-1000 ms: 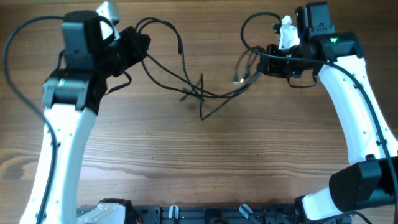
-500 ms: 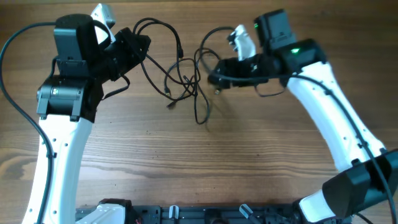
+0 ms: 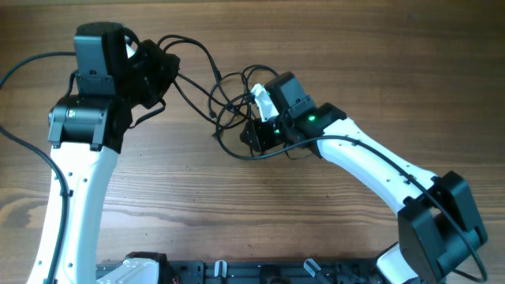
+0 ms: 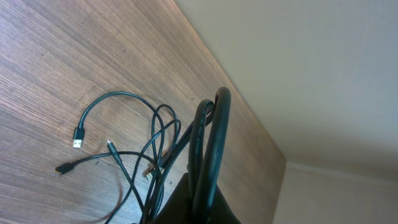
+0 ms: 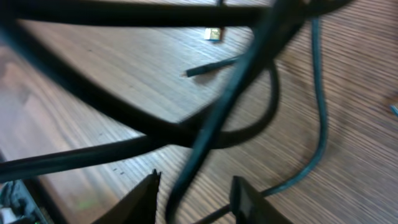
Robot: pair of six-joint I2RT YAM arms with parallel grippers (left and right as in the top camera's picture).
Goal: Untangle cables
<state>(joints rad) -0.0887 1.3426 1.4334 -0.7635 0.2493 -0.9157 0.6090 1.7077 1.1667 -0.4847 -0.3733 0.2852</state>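
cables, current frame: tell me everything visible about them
The cables are several thin, matte black cords, rubbery-looking, looped into one loose tangle on the wooden table, toward its far side. One side of the bunch rises into the left gripper, which is shut on it. Small plug ends lie free on the wood, one metal-tipped. The right gripper sits over the tangle, jaws apart, a strand passing between them.

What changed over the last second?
The right arm swung left to the middle, where the cables are in loose loops. The right fingers now stand apart around one strand. The left fingers stayed put, shut on the cables.
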